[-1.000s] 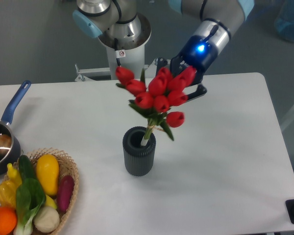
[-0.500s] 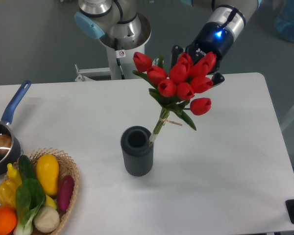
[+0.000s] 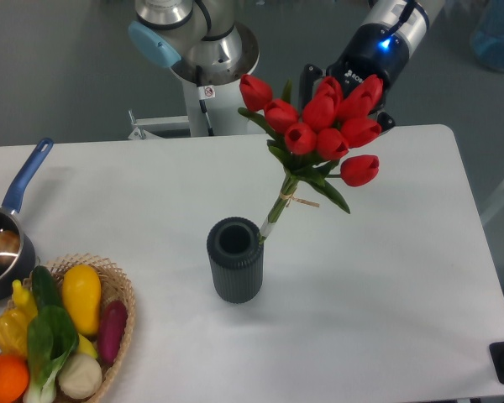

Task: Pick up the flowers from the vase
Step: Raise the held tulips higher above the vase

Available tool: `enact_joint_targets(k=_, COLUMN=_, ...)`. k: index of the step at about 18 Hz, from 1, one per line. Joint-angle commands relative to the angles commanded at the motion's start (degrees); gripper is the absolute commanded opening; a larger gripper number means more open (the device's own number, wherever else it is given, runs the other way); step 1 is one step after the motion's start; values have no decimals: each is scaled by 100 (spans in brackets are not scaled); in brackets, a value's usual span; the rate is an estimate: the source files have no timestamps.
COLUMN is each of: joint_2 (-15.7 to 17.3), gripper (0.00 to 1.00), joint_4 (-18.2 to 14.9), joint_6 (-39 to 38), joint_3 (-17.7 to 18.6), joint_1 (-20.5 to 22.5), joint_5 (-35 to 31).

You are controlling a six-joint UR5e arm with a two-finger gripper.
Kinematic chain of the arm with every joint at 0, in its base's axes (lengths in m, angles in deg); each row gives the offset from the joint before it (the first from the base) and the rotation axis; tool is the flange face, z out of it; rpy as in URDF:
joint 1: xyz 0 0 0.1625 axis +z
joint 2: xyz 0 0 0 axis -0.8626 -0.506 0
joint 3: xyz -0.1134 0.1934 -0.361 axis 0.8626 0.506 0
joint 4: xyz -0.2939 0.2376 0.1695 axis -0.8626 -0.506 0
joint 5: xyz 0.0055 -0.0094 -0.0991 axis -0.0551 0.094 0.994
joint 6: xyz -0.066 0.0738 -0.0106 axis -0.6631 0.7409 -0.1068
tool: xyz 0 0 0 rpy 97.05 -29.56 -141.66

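Observation:
The flowers [image 3: 323, 126], a bunch of red tulips with green leaves and twine round the stems, hang tilted in the air above the table. The stem ends sit just beside the top right rim of the vase [image 3: 234, 259], outside its opening. The vase is dark, ribbed and upright in the middle of the table. My gripper [image 3: 346, 88] is behind the flower heads, shut on the bunch; its fingers are mostly hidden by the blooms.
A wicker basket [image 3: 122, 302] of colourful produce stands at the front left corner. A dark saucepan [image 3: 2, 252] with a blue handle is at the left edge. The robot's base [image 3: 203, 59] stands behind the table's far edge.
My gripper has risen and moved right with the flowers. The stems have come up out of the vase, and the vase has stayed upright in place.

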Motion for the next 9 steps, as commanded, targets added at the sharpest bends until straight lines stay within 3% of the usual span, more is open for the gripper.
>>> enact_joint_targets(k=9, joint_2=-9, gripper=28, joint_4=18, joint_6=35, joint_3=-1, joint_1=35, joint_5=-26)
